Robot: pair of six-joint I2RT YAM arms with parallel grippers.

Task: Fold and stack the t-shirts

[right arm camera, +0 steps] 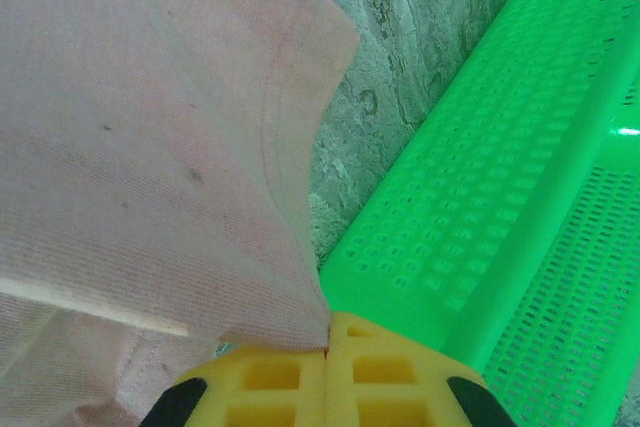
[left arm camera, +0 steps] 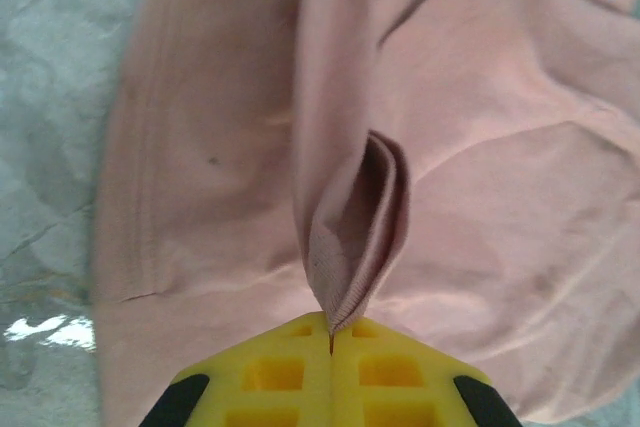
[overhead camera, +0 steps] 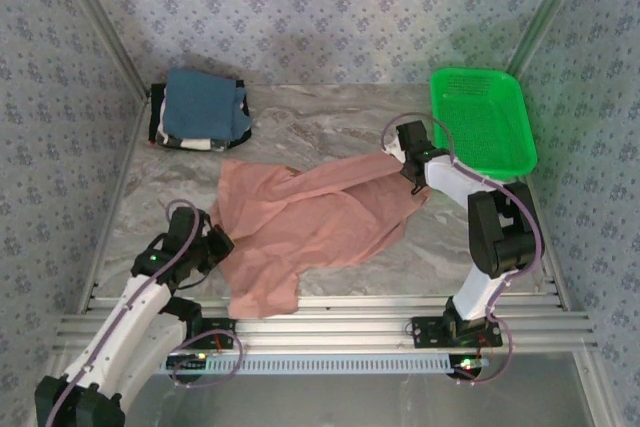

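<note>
The stack (overhead camera: 203,112) sits at the far left corner of the table (overhead camera: 330,132): folded shirts, blue on top, black and white edges showing beneath; that part of the job looks done. The pink shirt (overhead camera: 310,222) is not done; it lies open and rumpled across the middle of the table, drawn out from near left to far right, its far left corner near the stack, with no tidy fold in it that I can see.

The left gripper (overhead camera: 215,242) is at the shirt's near left side, clenched on a pinched-up ridge of pink cloth; the left wrist view shows a ribbed edge running straight into the closed tips. The right gripper (overhead camera: 400,152) is at the shirt's far right end, just beside the basket (overhead camera: 485,122), clamped on the shirt's hem.

By my judgement the pink shirt is only being pulled flat; folding it and laying it on the stack remain.

Counted: one pink shirt loose; one stack showing three colours, so likely three shirts, though the exact number I cannot tell; one green basket; two grippers, both gripping cloth.
</note>
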